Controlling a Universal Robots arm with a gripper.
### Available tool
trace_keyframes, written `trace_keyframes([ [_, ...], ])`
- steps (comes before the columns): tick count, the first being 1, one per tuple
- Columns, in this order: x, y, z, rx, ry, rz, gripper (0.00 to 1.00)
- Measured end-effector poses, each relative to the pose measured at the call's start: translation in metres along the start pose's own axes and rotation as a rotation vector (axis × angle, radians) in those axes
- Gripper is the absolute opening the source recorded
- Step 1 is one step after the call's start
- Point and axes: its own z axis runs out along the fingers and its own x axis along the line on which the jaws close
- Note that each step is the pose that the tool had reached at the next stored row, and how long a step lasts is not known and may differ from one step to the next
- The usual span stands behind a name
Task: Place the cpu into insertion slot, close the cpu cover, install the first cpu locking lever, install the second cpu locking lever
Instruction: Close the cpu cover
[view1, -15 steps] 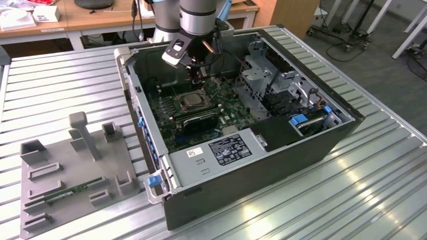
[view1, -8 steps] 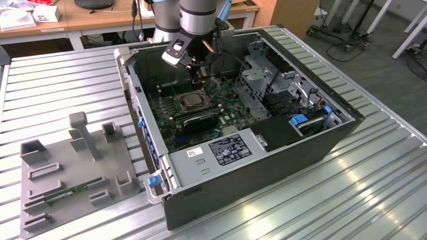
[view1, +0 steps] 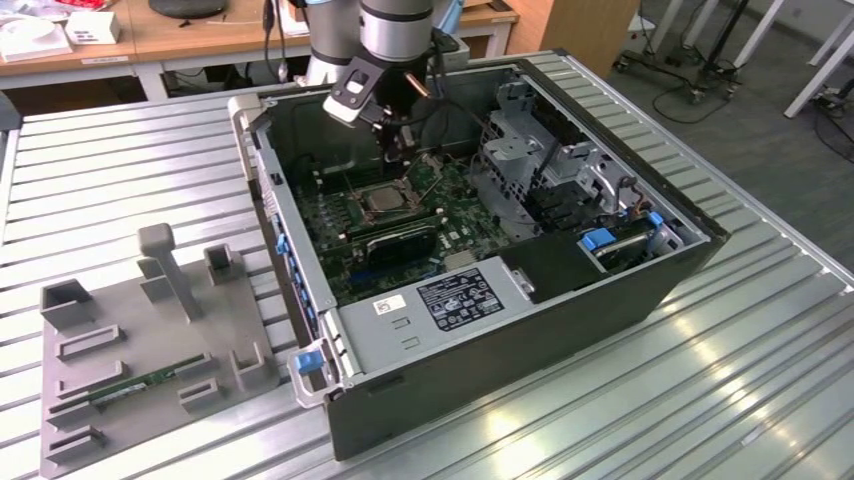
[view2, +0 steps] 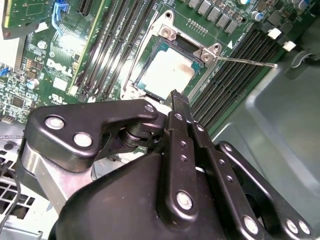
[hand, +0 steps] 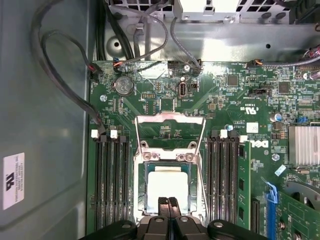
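Observation:
The cpu (hand: 167, 185), a pale square chip, lies in the insertion slot (hand: 141, 192) on the green motherboard; it also shows in the second wrist view (view2: 167, 72) and the exterior view (view1: 383, 199). The cpu cover (hand: 170, 119), a thin silver frame with a window, appears swung open past the socket's hinge edge. A thin wire lever (view2: 250, 62) sticks out sideways from a socket corner. My gripper (hand: 168, 201) hangs just above the near edge of the cpu, fingers shut together with nothing between them. It is also seen in the second wrist view (view2: 176, 97) and inside the case in the exterior view (view1: 391, 150).
Black memory slots (hand: 111, 180) flank the socket on both sides. Loose cables (hand: 65, 75) run along the case wall. A drive cage (view1: 534, 160) and power supply (view1: 427, 310) crowd the case. A grey fixture tray (view1: 80, 350) holding a green memory stick (view1: 140, 384) lies at the exterior view's left.

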Motion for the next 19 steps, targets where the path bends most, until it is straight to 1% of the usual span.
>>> trace_keyframes([
  [16, 0.0007, 0.0007, -0.0227, 0.0, 0.0001, 0.0, 0.11],
  [18, 0.0008, 0.0008, -0.0251, 0.0, 0.0, 0.0, 0.11],
  [19, 0.0008, 0.0008, -0.0253, 0.0, 0.0001, 0.0, 0.11],
])
